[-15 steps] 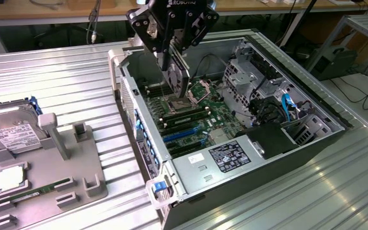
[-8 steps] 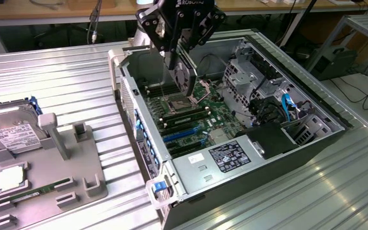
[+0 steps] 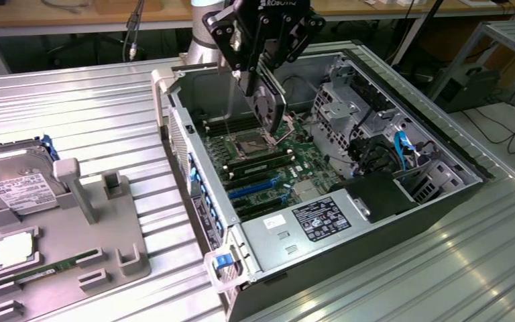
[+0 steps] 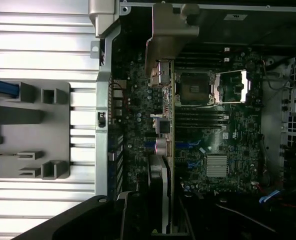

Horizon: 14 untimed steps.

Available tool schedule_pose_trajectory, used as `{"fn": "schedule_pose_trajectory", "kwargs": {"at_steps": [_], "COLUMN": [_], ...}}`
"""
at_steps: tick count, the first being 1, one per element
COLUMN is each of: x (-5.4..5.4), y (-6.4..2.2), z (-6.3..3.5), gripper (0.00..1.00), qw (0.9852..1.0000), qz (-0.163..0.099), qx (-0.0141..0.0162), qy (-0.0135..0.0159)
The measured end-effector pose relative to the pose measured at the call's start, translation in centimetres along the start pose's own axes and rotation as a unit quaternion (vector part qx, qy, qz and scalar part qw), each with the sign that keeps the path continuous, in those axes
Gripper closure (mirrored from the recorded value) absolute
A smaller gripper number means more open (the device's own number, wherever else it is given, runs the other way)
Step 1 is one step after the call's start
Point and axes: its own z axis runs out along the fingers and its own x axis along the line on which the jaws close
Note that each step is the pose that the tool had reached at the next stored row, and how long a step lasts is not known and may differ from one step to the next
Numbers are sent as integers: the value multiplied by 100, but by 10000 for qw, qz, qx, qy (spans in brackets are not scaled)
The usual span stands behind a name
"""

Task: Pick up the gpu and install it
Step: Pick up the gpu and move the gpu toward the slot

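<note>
Exterior view: the gripper (image 3: 257,80) hangs over the open computer case (image 3: 472,171) on the bench (image 3: 78,114) and is clenched on the gpu (image 3: 271,111). The card is clear of the board and hangs directly under the fingers, with its long axis roughly level. Its lower edge stands over the motherboard (image 3: 307,164), just beside the processor socket (image 3: 249,144). The blue expansion slots (image 3: 250,191) lie apart from the card, toward the exterior view's lower left. They run along the board, so the card's long axis is judged well off their line.

Wrist view: the gripper (image 4: 160,200) is grasping the gpu (image 4: 164,125), which is seen almost edge-on as a thin line running away from the fingers to its silvery end bracket (image 4: 170,35). The line passes just beside the processor socket (image 4: 194,89), and the blue expansion slots (image 4: 188,148) lie crosswise to it. No contact between card edge and slot is visible, so the card is judged carried and not seated.
</note>
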Motion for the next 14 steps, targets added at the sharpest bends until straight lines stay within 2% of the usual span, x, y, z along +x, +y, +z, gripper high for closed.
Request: {"fn": "schedule_pose_trajectory", "kwargs": {"at_steps": [14], "x": [-286], "y": [-7], "z": [6], "gripper": [72], "qw": [10000], "qz": [1], "qx": [0], "qy": [0]}}
